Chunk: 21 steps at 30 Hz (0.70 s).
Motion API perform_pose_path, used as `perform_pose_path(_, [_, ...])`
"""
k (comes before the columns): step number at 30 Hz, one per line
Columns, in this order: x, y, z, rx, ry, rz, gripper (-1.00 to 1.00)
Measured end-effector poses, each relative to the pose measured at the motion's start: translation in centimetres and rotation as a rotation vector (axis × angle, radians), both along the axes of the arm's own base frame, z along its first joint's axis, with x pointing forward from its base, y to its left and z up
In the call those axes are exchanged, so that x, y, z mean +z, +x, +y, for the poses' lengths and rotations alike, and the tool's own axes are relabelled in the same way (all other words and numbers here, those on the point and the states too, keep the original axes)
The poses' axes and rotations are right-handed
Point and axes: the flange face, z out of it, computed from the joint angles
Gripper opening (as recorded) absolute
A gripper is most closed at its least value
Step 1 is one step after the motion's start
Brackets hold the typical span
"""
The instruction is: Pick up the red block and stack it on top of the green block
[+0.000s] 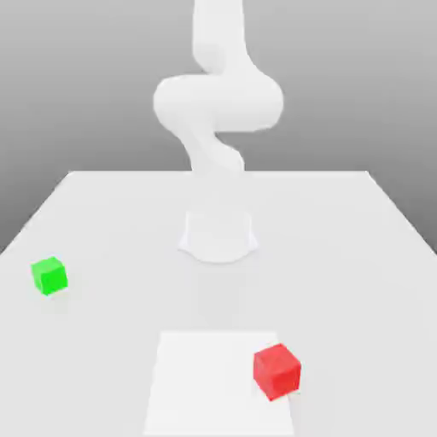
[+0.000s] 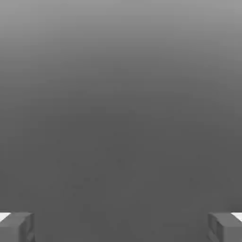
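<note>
- Gripper (image 2: 121, 227): in the hand view its two grey fingertips (image 2: 16, 227) sit far apart at opposite edges, so the jaws stand wide, with nothing between them but a plain grey backdrop.
- White arm (image 1: 218, 102): in the exterior view it rises from a round base (image 1: 218, 237) near the middle of the table (image 1: 341, 256) and bends upward out of the top of the picture.
- Red block (image 1: 276, 371): taking the base as the clock's centre in the exterior view, it lies at about five o'clock, resting on the table at the edge of a slightly brighter white square patch (image 1: 213, 384).
- Green block (image 1: 49, 276): it sits at about eight o'clock from the base, near the table's edge on the exterior view's left, well apart from the red block.
- Both cubes rest flat on the surface, untouched by the arm.
</note>
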Motion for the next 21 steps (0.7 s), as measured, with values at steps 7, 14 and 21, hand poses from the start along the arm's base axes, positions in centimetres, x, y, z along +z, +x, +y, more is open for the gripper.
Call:
perform_pose_path(7, [-14.6, 6.6, 2.8, 0.131, -0.052, 0.230, 0.00])
perform_pose_path(14, [-29.7, 7.8, 5.7, 0.263, -0.108, 0.452, 0.00])
perform_pose_path(21, [-43.7, 4.0, 7.8, 0.403, -0.169, 0.672, 0.00])
